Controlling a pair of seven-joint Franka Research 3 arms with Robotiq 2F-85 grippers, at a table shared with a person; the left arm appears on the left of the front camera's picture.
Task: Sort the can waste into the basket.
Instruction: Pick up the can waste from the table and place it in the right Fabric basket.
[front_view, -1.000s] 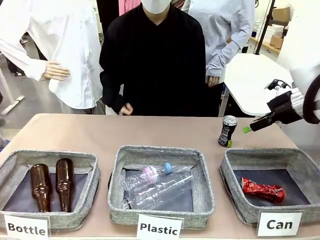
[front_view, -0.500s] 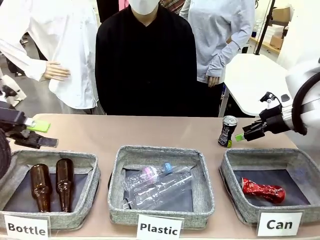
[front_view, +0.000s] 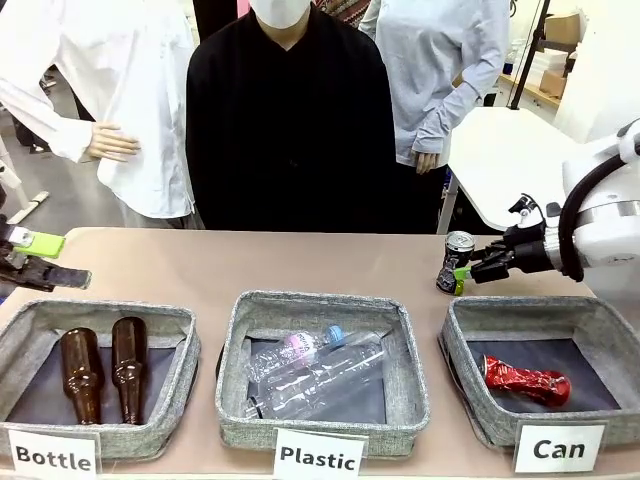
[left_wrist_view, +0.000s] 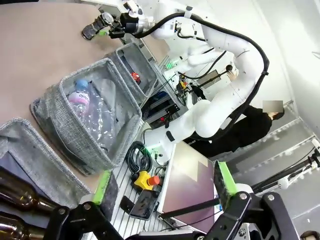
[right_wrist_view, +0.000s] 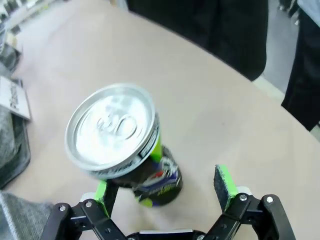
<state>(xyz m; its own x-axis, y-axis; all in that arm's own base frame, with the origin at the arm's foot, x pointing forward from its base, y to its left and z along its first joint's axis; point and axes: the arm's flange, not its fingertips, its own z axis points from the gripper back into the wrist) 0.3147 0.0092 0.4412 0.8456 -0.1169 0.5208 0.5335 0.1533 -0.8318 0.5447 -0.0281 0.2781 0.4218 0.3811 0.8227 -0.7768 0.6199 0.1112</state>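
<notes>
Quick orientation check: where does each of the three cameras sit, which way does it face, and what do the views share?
Front: between the arms, facing the person; right gripper open by the black can, left gripper open.
Left wrist: along its own open gripper, past the Plastic bin toward the right arm.
Right wrist: down its own open gripper at the black can.
Shared: the black can.

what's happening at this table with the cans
The right gripper, jaws open, is at the black can standing upright on the table behind the Can basket; the wrist view has the can ahead of the left finger, not yet gripped. A crushed red can already lies in that basket. The left gripper is open above the Bottle basket's far left corner, holding nothing. A person stands across the table, watching.
</notes>
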